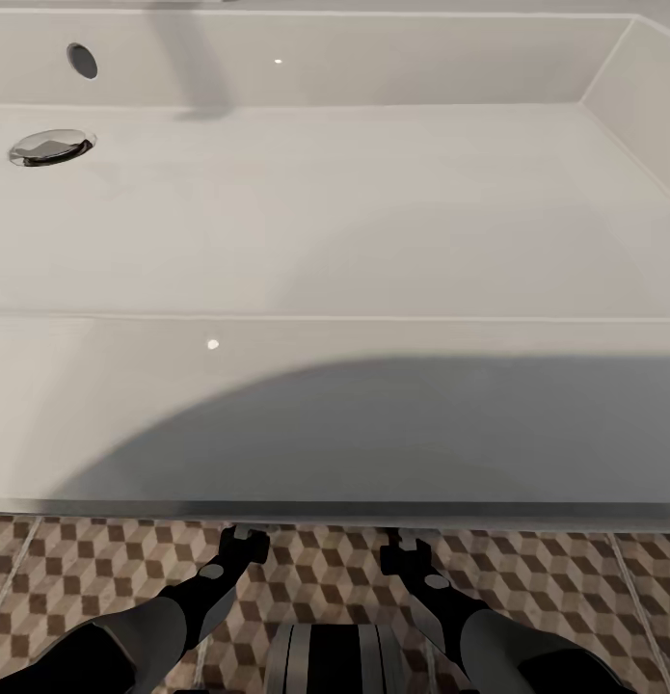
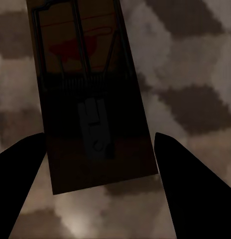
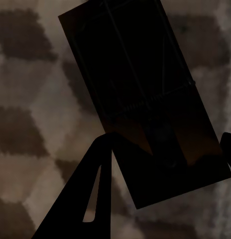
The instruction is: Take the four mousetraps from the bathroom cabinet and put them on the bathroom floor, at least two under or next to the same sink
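Note:
Both arms reach under the front edge of a white sink (image 1: 335, 414), over the cube-patterned bathroom floor (image 1: 74, 569). In the head view the rim hides the fingertips of my left gripper (image 1: 242, 540) and right gripper (image 1: 404, 547). In the left wrist view, a tan mousetrap (image 2: 90, 64) with dark wire and a red mark lies between the fingers of my left gripper (image 2: 99, 137), whose tips touch its long edges. In the right wrist view, a second mousetrap (image 3: 145, 89), dark in shadow and turned at an angle, sits clamped in my right gripper (image 3: 165, 142). Blurred tiles (image 3: 26, 99) lie close beneath. The cabinet is out of view.
The sink basin has a chrome drain (image 1: 51, 146) and an overflow hole (image 1: 82, 61) at the far left, and its front overhangs my grippers. My own base (image 1: 335, 660) stands between the arms. Patterned floor extends to both sides.

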Robot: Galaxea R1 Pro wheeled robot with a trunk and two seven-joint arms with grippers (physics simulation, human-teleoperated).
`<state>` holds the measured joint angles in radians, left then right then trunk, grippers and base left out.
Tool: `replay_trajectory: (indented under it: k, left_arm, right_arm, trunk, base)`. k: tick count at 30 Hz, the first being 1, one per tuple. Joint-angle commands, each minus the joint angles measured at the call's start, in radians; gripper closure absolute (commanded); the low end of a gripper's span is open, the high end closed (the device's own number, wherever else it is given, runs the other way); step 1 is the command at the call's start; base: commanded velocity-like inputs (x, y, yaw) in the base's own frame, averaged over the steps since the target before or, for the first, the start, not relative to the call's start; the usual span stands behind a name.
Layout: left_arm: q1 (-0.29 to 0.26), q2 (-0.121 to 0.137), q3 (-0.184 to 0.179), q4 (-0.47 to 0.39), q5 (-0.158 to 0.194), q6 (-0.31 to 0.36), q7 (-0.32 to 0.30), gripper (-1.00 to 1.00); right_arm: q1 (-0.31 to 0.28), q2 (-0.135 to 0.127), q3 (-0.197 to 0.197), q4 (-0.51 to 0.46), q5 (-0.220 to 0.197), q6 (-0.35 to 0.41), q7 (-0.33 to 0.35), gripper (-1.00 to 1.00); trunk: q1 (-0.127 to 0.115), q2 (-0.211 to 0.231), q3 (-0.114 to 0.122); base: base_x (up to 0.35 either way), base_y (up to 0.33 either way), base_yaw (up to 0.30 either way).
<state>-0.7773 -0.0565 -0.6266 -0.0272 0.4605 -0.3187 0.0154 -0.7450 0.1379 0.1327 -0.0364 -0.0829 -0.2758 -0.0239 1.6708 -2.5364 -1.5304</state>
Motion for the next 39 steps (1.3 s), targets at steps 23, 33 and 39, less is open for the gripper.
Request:
replay_trajectory:
  k: [23, 33, 39]
  left_arm:
    - [0.000, -0.002, -0.010, 0.001, 0.009, 0.005, 0.001, 1.00]
    - [0.000, -0.002, -0.010, 0.001, 0.009, 0.006, 0.001, 1.00]
    - [0.000, -0.002, -0.010, 0.001, 0.009, 0.005, 0.001, 1.00]
  right_arm:
    - [-0.001, 0.000, 0.008, 0.001, -0.009, 0.003, -0.002, 1.00]
    - [-0.002, 0.000, 0.008, -0.002, -0.009, 0.005, -0.002, 1.00]
    - [-0.002, 0.000, 0.008, -0.005, -0.015, 0.014, -0.002, 1.00]
  trunk:
    - [0.000, 0.000, -0.001]
    - [0.000, 0.000, -0.001]
    - [0.000, 0.000, -0.001]
  base:
    - [0.000, 0.000, 0.000]
    - [0.000, 0.000, 0.000]
    - [0.000, 0.000, 0.000]
